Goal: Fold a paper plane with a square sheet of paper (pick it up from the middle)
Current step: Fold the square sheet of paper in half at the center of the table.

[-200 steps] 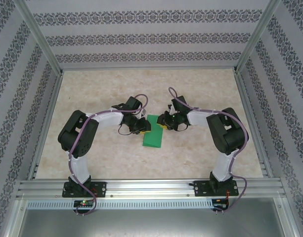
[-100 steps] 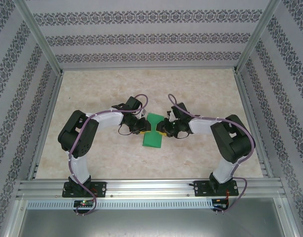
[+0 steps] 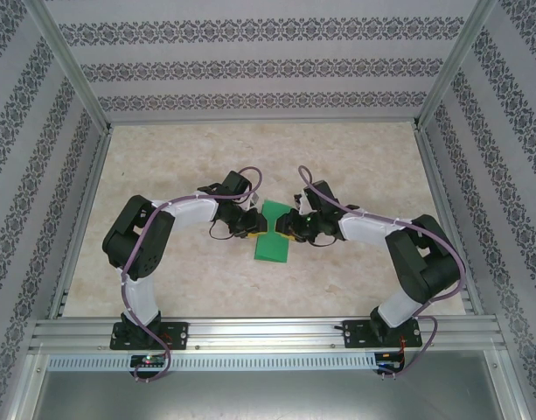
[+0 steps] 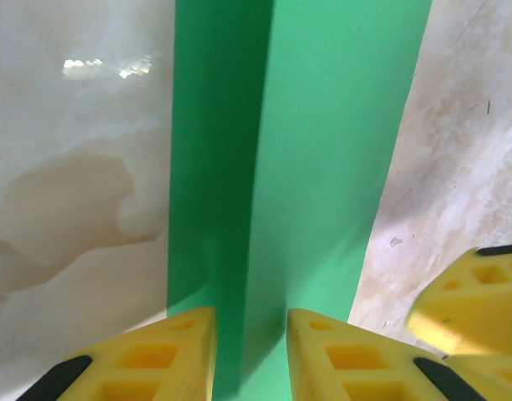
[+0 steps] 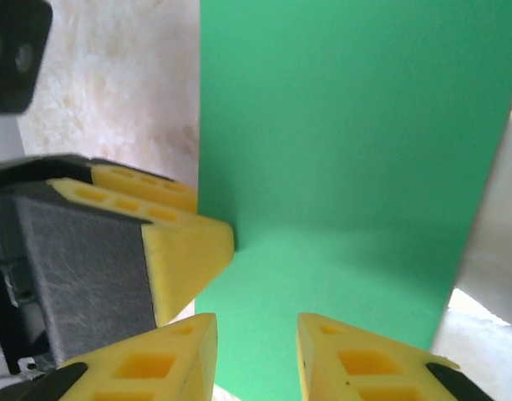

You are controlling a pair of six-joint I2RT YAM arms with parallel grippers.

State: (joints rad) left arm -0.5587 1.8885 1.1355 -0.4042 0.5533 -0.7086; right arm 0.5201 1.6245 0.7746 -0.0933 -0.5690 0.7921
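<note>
Left pincer (image 3: 253, 224), right pincer (image 3: 289, 230) flanking folded green paper (image 3: 272, 250) lying on tabletop (image 3: 355, 166); both sets of jaws standing narrowly apart.

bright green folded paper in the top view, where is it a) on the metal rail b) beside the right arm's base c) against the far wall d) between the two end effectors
d: the bright green folded paper sits with the left end effector and the right end effector at its two sides.

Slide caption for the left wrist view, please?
Left gripper, jaws apart, at the edge of the creased green paper on the marbled table.
</note>
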